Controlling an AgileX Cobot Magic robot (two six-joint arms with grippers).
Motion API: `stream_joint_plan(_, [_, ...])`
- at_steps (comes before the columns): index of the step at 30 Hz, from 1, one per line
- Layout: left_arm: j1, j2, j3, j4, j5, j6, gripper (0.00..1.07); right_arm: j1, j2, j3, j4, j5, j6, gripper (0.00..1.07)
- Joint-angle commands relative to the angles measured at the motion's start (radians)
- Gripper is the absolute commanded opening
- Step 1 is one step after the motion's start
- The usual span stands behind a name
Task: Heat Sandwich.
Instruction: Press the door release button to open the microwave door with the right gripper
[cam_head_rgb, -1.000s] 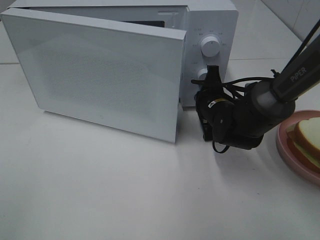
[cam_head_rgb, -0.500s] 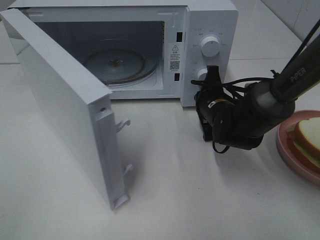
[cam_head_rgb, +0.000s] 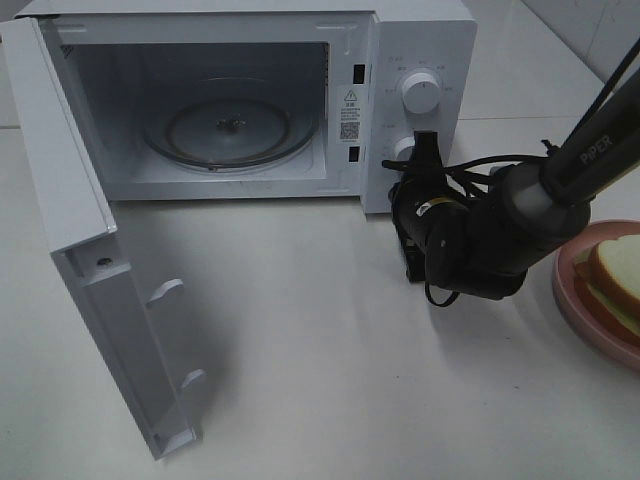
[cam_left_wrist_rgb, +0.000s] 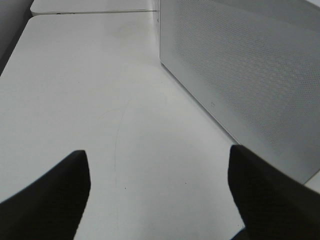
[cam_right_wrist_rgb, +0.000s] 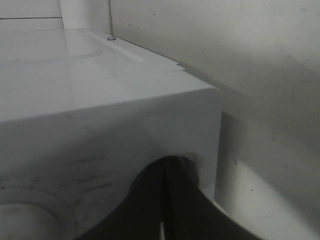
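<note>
White bread, likely soft and light, makes the sandwich (cam_head_rgb: 613, 272) on its pink plate (cam_head_rgb: 568, 308) at the desk's right edge squashable, so pinch gently across the crusts; right gripper (cam_head_rgb: 425, 148) is closed, left gripper (cam_left_wrist_rgb: 159, 200) spread, both empty.

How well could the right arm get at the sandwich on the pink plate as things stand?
Probably yes: the sandwich lies uncovered on the pink plate, close beside that arm, nothing between. The right gripper is shut at the panel of the microwave, though, so it must pull back and open first.
</note>
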Motion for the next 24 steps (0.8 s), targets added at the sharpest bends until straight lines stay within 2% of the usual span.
stream_joint_plan(1, [-0.003, -0.022, 0.002, -0.003, -0.012, 0.000, 0.71, -0.034, -0.022, -0.063, -0.047, -0.241, -0.011, 0.00])
stream_joint_plan(14, [-0.003, -0.022, 0.002, -0.003, -0.012, 0.000, 0.71, -0.034, -0.022, -0.063, -0.048, -0.211, -0.015, 0.00])
stream_joint_plan(24, [-0.003, -0.022, 0.002, -0.003, -0.012, 0.000, 0.71, -0.034, -0.049, -0.062, -0.067, -0.166, -0.130, 0.00])
